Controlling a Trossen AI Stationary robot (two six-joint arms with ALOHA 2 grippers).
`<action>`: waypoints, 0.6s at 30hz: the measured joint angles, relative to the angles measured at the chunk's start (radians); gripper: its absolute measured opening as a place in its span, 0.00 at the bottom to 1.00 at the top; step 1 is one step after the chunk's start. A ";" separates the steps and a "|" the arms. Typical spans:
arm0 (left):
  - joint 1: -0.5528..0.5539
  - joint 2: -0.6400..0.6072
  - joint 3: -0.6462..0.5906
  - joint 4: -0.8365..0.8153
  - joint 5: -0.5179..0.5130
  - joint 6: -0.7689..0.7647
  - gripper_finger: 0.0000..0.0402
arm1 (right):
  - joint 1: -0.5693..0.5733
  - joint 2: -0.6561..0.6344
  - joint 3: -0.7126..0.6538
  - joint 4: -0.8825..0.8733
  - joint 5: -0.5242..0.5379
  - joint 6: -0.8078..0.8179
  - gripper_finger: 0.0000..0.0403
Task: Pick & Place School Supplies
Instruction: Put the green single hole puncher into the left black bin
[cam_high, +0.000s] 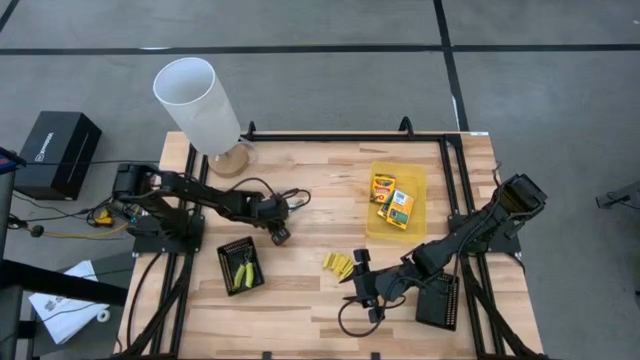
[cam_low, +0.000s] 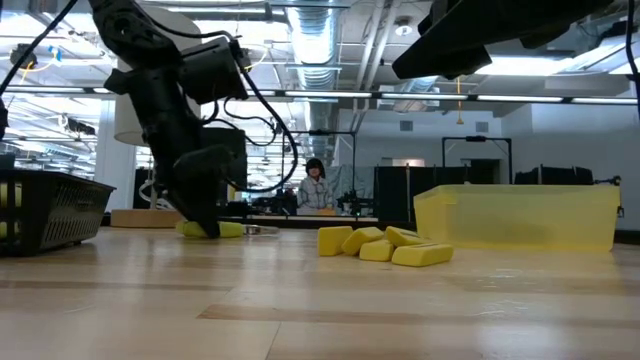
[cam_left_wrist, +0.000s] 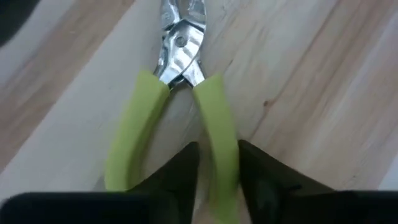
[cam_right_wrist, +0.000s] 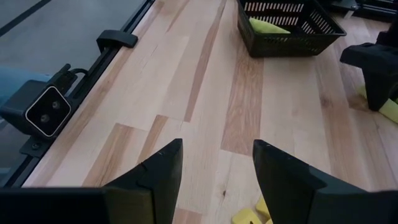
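A small metal plier-like tool (cam_left_wrist: 180, 43) with yellow-green handles lies flat on the wooden table. My left gripper (cam_left_wrist: 217, 180) points steeply down and is closing on one handle; it also shows in the high view (cam_high: 280, 233) and low view (cam_low: 207, 226). Several short yellow sticks (cam_high: 340, 264) lie in a loose pile mid-table. Two yellow-and-green boxes (cam_high: 392, 198) lie in the flat yellow tray (cam_high: 413, 228). My right gripper (cam_right_wrist: 217, 168) hangs open above the table near the sticks, holding nothing. My left gripper has one of the tool's two yellow-green handles (cam_left_wrist: 216, 134) between its two fingers, partway along the handle toward its free end. The fingers come steeply from above. The other handle (cam_left_wrist: 134, 137) lies outside the fingers. The tool rests flat on the table.
A black mesh tray (cam_high: 241, 266) with yellow-green items stands toward the near edge from the left gripper. A second black tray (cam_high: 440, 300) sits beside the right arm. A white cylinder (cam_high: 198, 104) on a wooden base stands at the far left corner.
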 joint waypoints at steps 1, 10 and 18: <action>0.000 -0.017 -0.003 -0.010 0.002 0.009 0.18 | 0.000 0.000 0.000 0.000 0.000 0.000 0.46; -0.047 -0.151 -0.002 -0.008 0.006 0.039 0.09 | 0.000 0.000 0.000 -0.010 0.000 -0.001 0.46; -0.214 -0.255 -0.001 -0.018 0.018 0.156 0.08 | 0.000 0.000 0.000 -0.014 0.000 0.001 0.46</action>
